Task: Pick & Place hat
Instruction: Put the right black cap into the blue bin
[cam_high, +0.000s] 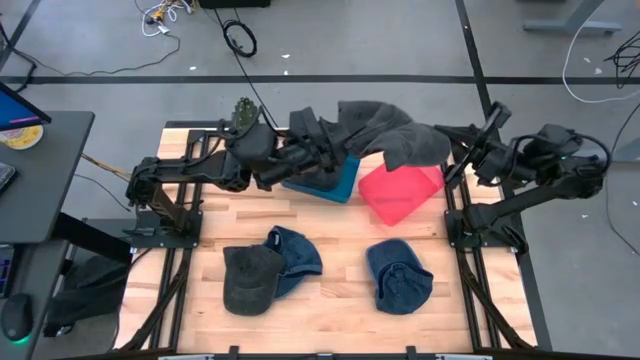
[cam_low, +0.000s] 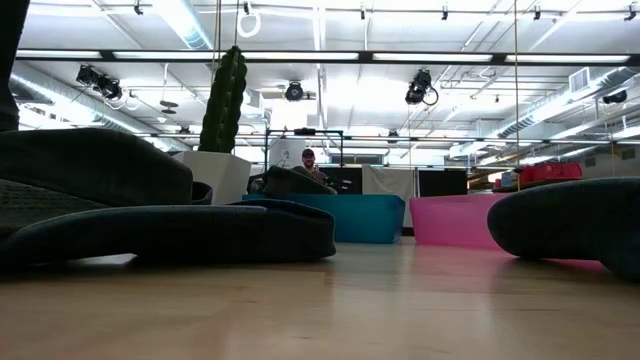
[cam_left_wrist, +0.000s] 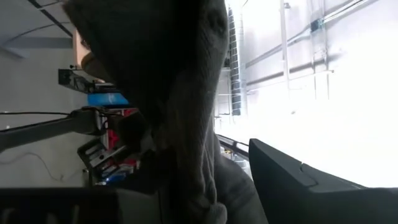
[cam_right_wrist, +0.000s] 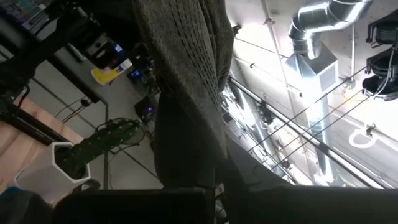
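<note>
A dark grey knit hat (cam_high: 390, 135) hangs spread between my two grippers, above a blue bin (cam_high: 325, 182) and a pink bin (cam_high: 400, 192). My left gripper (cam_high: 322, 142) is part open at the hat's left end and my right gripper (cam_high: 463, 150) is shut on its right end. In the left wrist view the hat (cam_left_wrist: 180, 93) fills the space ahead of the gripper (cam_left_wrist: 199, 205). In the right wrist view the hat (cam_right_wrist: 186, 81) does the same ahead of that gripper (cam_right_wrist: 211, 199). My left gripper has the hat's left end (cam_left_wrist: 186, 186) between its two fingers, coming in about level from the table's left. How many layers lie there does not show. The hat is lifted clear of the bins. My right gripper pinches the hat's right end (cam_right_wrist: 193, 168) between its fingers, reaching in about level from the table's right. The cloth runs away from the fingers in a bunched band. It hangs clear of the pink bin.
Three more hats lie on the near half of the wooden table: a dark grey cap (cam_high: 250, 278), a blue hat (cam_high: 297, 255) partly under it, and another blue hat (cam_high: 400, 275). A cactus in a white pot (cam_high: 243, 112) stands at the far left.
</note>
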